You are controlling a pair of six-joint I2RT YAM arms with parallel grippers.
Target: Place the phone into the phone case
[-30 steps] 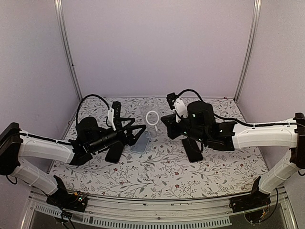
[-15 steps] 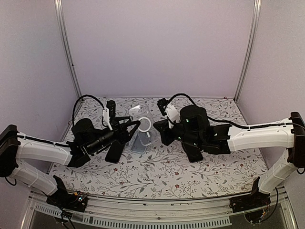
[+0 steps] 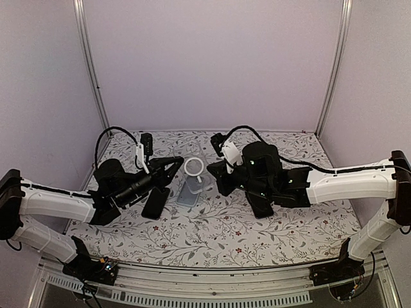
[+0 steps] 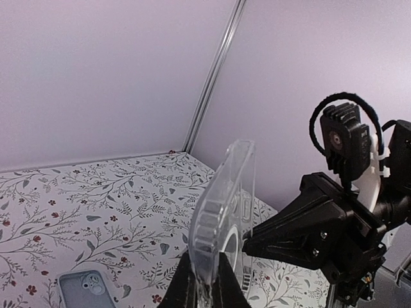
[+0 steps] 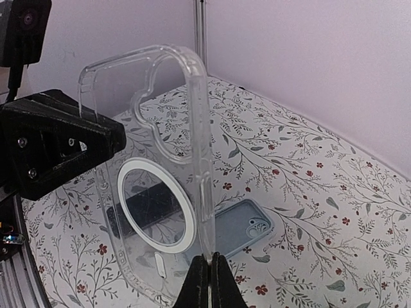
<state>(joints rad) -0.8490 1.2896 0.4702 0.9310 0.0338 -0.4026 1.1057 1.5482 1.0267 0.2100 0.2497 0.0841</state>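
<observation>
Clear case aloft, phone not yet in.
The left gripper and right gripper each pinch an edge of the case, holding it upright above the table. The phone lies face-down at 6 o'clock from it; fitting is all left.

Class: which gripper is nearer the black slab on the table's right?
Right. The right gripper sits left of the slab; the left gripper lies farther left, beyond the clear case.
</observation>
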